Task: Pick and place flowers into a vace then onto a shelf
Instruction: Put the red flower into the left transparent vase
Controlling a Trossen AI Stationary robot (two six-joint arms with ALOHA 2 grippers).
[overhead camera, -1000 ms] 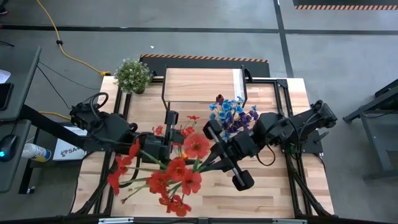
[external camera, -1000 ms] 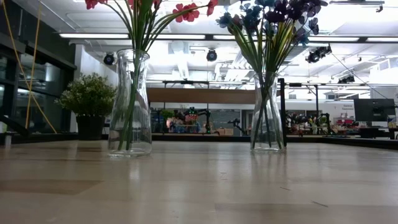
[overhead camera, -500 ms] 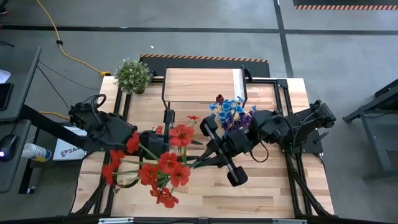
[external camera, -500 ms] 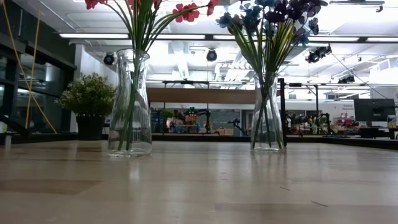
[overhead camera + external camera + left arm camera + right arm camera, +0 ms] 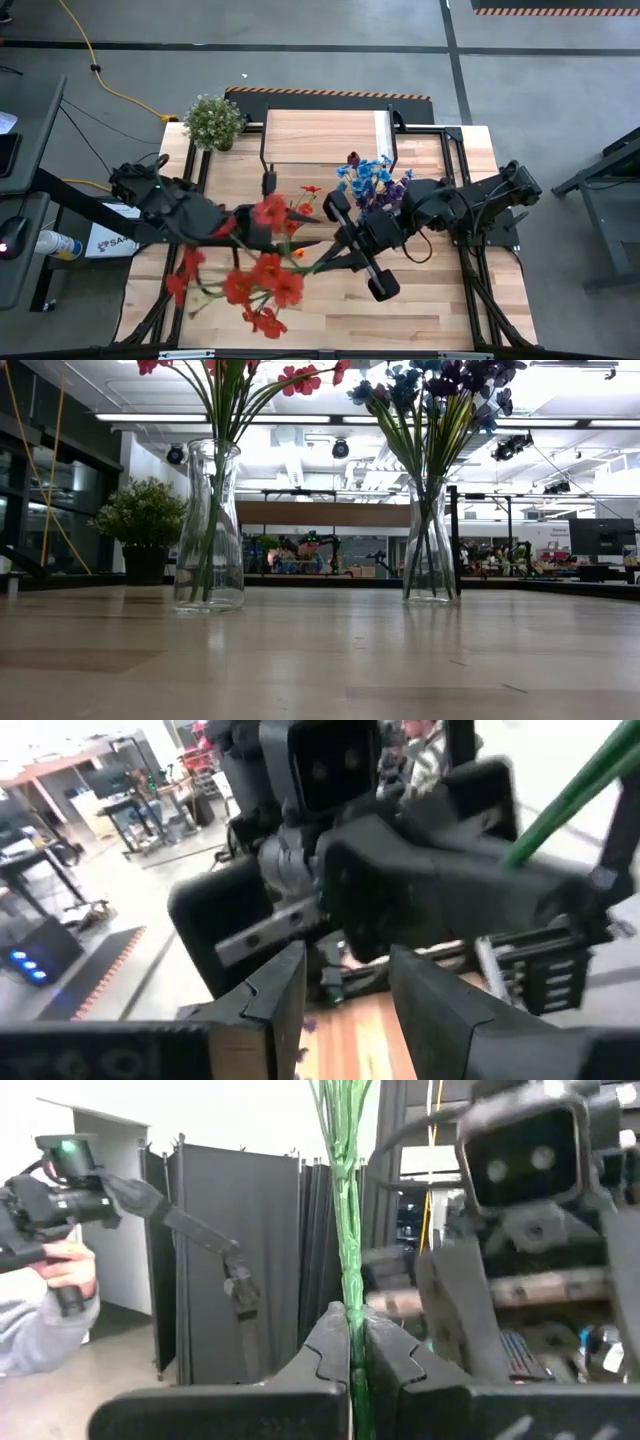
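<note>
Two vases filled: blue spray at two o'clock; red bunch mid-desk, stems pinched by right hand; left hand half-spread. Shelf, twelve o'clock, unfilled.

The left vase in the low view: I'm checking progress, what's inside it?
The left vase holds green stems topped by red flowers; most blooms are cut off above.

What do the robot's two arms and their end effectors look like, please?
Both arms are dark, chunky, jointed links with black cables looped alongside. The left end effector has two flat, angular dark fingers. The right end effector has two dark fingers with stepped inner edges. A boxy black camera housing sits on each wrist.
</note>
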